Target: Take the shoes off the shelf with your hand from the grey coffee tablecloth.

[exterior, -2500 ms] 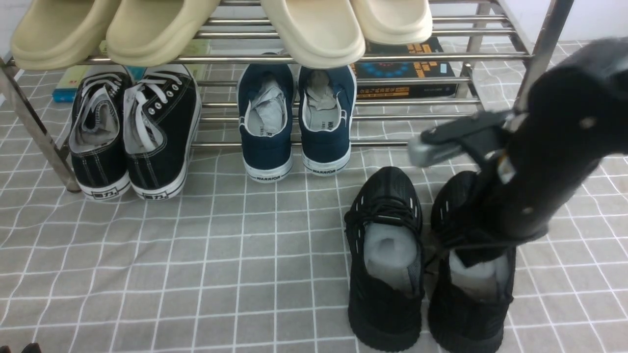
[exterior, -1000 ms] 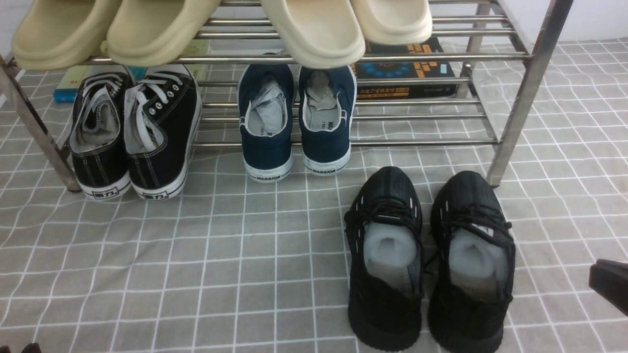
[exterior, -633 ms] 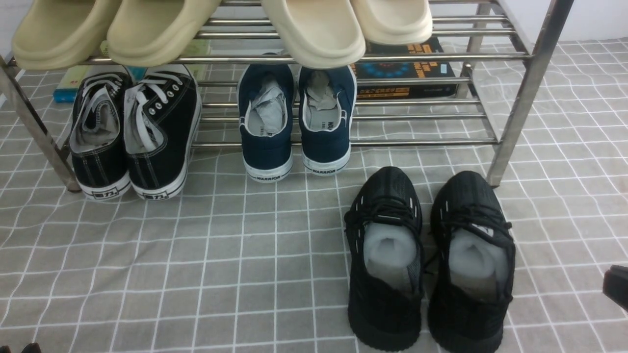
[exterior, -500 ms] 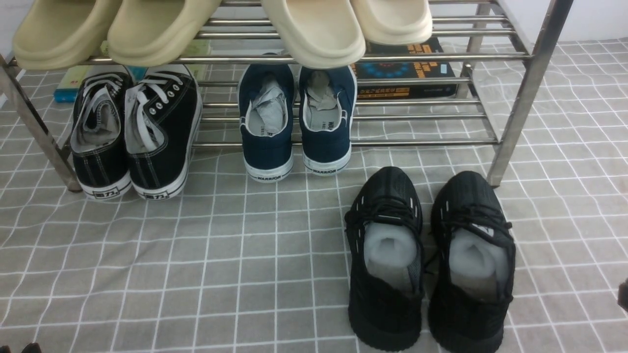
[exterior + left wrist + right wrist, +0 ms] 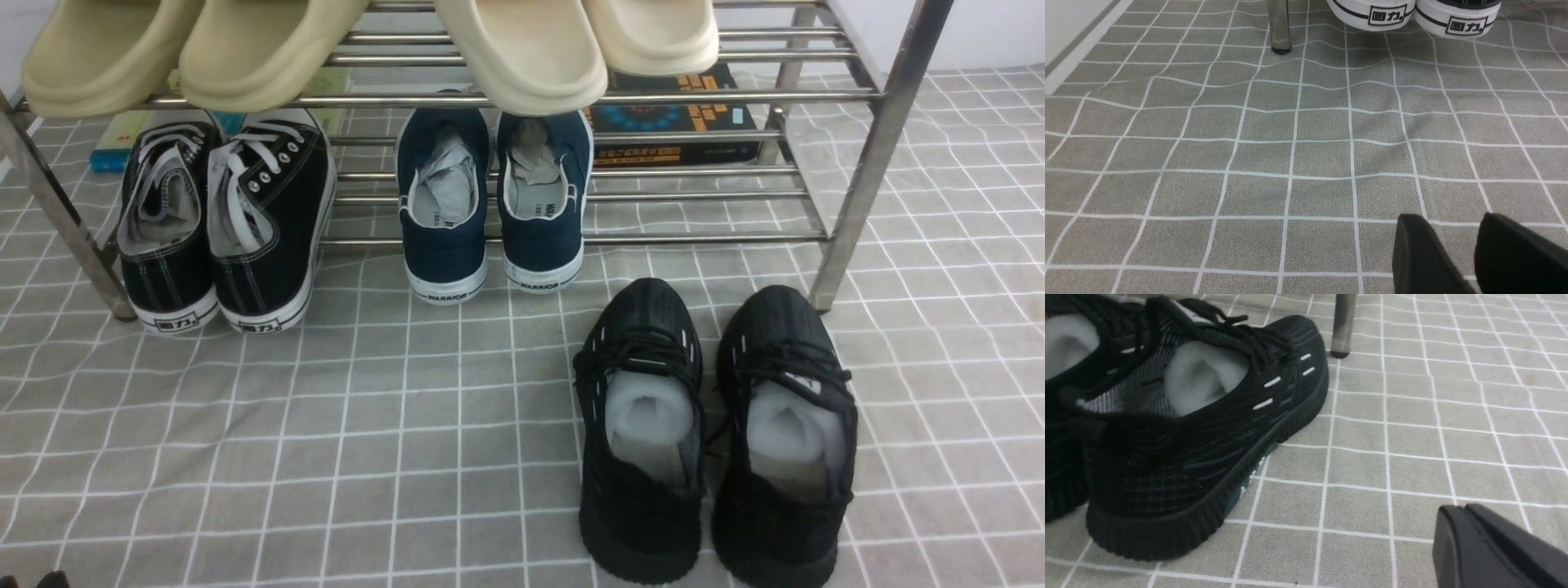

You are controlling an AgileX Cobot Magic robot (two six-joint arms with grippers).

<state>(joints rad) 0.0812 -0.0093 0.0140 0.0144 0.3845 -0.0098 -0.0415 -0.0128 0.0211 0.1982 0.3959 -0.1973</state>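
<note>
The two black knit shoes (image 5: 641, 433) (image 5: 784, 441) stand side by side on the grey coffee tablecloth (image 5: 408, 425), just in front of the steel shelf (image 5: 859, 204), toes toward it. No arm shows in the front view. In the right wrist view my right gripper (image 5: 1457, 510) is shut and empty, low over the cloth, off to the side of the nearer shoe (image 5: 1208, 437) and apart from it. In the left wrist view my left gripper (image 5: 1451, 216) is open over bare cloth, with nothing between its fingers.
On the shelf's lower tier sit black canvas sneakers (image 5: 220, 220), navy sneakers (image 5: 494, 204) and a dark book (image 5: 678, 114). Beige slippers (image 5: 522, 49) lie on the upper tier. Shelf legs (image 5: 1278, 28) (image 5: 1343, 326) stand on the cloth.
My right arm, earlier over the right-hand black shoe, has drawn back to the right and left the front view. Both shoes stay where they were.
</note>
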